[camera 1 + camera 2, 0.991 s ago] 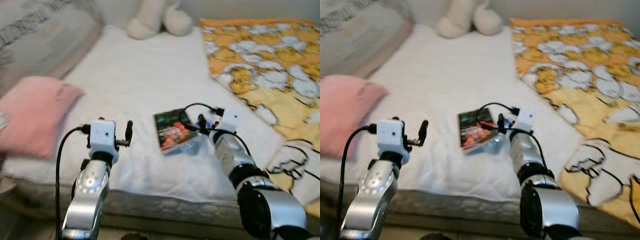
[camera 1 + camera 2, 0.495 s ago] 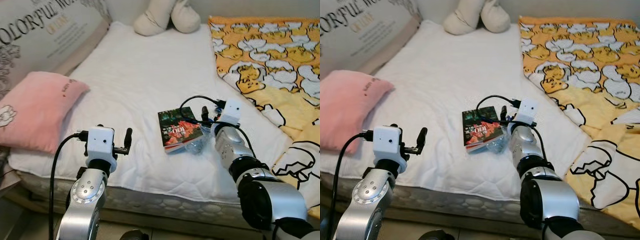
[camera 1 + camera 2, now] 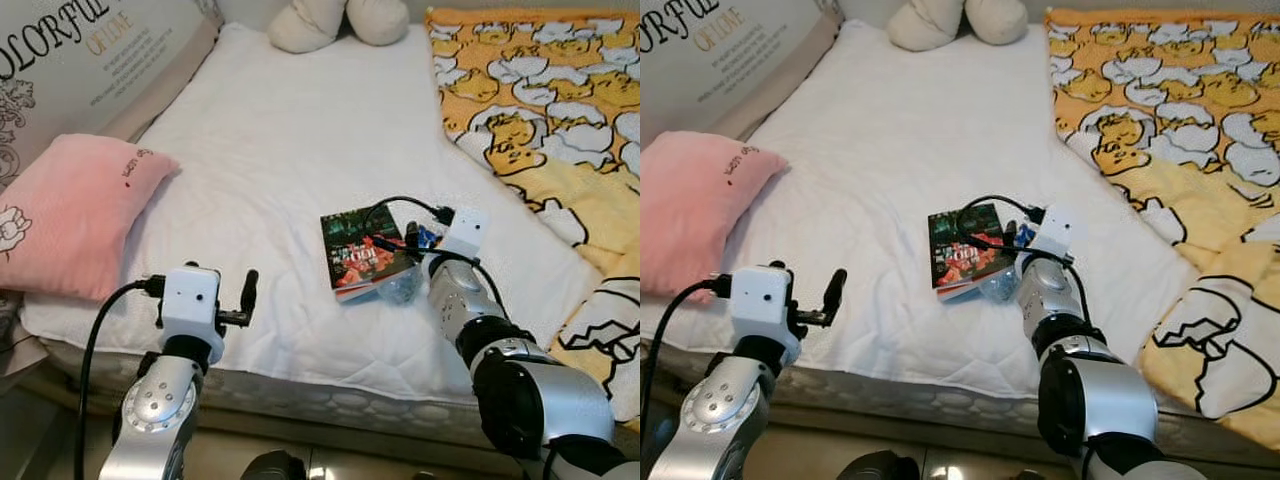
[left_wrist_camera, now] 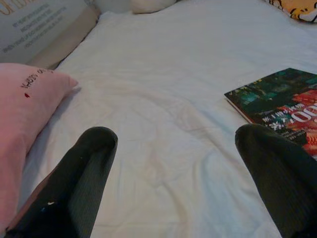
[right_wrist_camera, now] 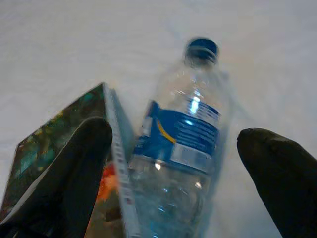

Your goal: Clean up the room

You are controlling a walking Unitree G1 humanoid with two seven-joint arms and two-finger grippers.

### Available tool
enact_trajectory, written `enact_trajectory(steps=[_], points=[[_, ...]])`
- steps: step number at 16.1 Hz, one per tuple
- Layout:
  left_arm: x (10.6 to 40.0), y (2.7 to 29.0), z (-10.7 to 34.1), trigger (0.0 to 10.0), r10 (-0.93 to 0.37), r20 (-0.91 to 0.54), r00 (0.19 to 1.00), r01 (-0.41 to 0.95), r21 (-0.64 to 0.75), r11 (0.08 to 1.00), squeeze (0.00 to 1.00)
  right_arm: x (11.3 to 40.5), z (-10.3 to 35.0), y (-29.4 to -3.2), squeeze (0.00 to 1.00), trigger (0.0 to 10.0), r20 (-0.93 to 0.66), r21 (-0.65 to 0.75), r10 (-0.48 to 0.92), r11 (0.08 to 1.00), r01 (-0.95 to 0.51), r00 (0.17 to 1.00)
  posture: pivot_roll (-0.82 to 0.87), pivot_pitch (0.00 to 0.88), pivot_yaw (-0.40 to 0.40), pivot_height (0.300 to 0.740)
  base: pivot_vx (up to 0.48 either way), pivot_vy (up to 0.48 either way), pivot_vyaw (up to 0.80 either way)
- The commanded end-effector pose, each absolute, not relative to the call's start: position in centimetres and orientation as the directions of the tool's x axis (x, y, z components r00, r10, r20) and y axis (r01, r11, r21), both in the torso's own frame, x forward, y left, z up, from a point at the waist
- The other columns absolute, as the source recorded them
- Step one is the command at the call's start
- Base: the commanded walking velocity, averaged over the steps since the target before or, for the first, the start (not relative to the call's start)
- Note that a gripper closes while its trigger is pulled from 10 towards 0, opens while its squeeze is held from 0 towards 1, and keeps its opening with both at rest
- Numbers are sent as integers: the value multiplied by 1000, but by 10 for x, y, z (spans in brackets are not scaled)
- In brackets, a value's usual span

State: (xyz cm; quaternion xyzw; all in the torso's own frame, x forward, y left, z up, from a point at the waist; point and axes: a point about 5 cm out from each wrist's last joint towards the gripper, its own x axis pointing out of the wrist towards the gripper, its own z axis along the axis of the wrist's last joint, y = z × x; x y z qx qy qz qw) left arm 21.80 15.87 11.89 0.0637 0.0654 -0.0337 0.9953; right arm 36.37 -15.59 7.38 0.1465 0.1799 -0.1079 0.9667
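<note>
A white bed [image 3: 290, 150] held a pink pillow [image 3: 70, 215] at its left edge. A cream plush toy [image 3: 335, 20] sat at the head of the bed. An orange blanket with a white cartoon print [image 3: 540, 100] covered the right side. A printed pillow with lettering [image 3: 70, 50] lay on the bed on the left.

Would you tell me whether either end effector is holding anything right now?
Nothing is held. The right end effector is open astride the bottle; the left end effector is open over the sheet.

Soft even daylight, wrist views blurred
</note>
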Motion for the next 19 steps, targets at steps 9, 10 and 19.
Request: enact_trajectory(steps=[9, 10, 19], points=[[206, 162, 124, 10000, -53, -170, 984, 76, 133, 988, 0, 357, 59, -150, 0, 10000, -508, 266, -110, 923, 277, 854, 198, 165, 124, 740, 0, 0, 0], [206, 162, 124, 10000, -51, -171, 984, 75, 132, 988, 0, 357, 59, -150, 0, 10000, -506, 264, -108, 925, 273, 856, 200, 166, 123, 740, 0, 0, 0], [203, 162, 124, 10000, -43, -181, 983, 67, 130, 989, 0, 353, 52, -129, 0, 0, -541, 449, 8, 849, 281, 841, 205, 175, 114, 740, 0, 0, 0]])
